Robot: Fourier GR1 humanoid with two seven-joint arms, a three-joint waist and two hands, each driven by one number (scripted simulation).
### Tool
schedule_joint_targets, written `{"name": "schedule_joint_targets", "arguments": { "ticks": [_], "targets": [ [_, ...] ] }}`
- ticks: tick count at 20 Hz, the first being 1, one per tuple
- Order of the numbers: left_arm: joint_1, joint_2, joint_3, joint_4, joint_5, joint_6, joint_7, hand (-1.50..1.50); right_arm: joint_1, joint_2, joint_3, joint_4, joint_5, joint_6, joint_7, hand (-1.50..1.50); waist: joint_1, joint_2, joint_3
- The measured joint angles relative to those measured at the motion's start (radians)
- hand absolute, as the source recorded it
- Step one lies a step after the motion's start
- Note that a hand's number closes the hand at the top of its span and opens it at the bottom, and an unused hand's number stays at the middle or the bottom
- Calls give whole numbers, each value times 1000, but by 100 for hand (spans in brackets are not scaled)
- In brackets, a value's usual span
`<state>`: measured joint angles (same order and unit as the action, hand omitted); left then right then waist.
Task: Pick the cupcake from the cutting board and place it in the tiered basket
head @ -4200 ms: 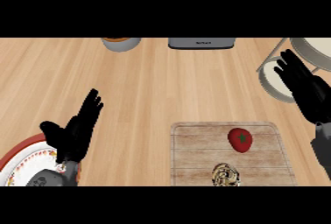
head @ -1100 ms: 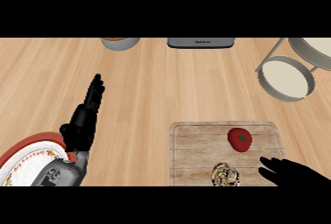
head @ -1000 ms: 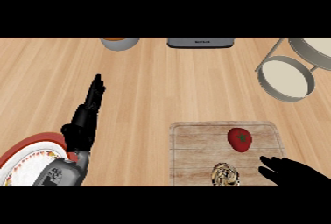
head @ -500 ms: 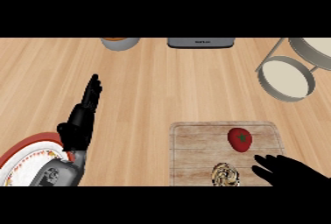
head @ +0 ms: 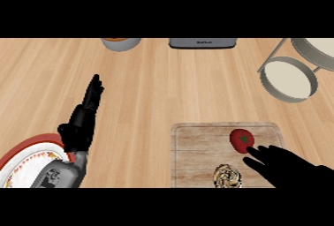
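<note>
Right hand (head: 290, 165) sits over the lower right corner of the cutting board (head: 199, 145), fingers spread and mostly straight, holding nothing. Fingertips point up-left, toward the red strawberry-like item (head: 242, 140) on the board; the nearest fingertip is just beside it, contact unclear.

Cupcake (head: 227, 176) is on the board's lower edge, just left of the right hand's fingers and below-left of the red item. It looks apart from the hand, but the gap is small. It's partly cut off by the view's bottom edge, so I can't tell its long axis or whether it stands upright; only a tan, ridged top or wrapper shows.

Left hand (head: 81, 123) rests open, well left of the board, fingers straight and pointing up the view, empty. A red-rimmed plate (head: 26, 150) sits beside its wrist.

Tiered basket (head: 290, 73) stands on the surface up-right of the board, well apart from the cupcake.
</note>
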<state>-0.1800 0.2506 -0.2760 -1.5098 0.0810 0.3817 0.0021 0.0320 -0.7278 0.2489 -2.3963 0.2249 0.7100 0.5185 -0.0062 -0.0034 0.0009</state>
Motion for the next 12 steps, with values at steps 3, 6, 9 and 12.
{"name": "schedule_joint_targets", "arguments": {
  "ticks": [3,6,9,12],
  "targets": [
    [19,-12,-9,-5,-13,6,-5,0,5,5,22,18,56,-30,5,-150,-1,0,0],
    [14,-8,5,-12,-14,-4,4,0,42,5,40,37,124,-66,-28,-150,-4,0,0],
    [33,-16,6,-24,-27,-7,3,0,70,18,68,65,221,-98,-68,-150,-1,0,0],
    [24,-21,23,-21,-33,-25,6,0,98,45,113,93,332,-126,-107,-150,0,1,0]
  ]
}}
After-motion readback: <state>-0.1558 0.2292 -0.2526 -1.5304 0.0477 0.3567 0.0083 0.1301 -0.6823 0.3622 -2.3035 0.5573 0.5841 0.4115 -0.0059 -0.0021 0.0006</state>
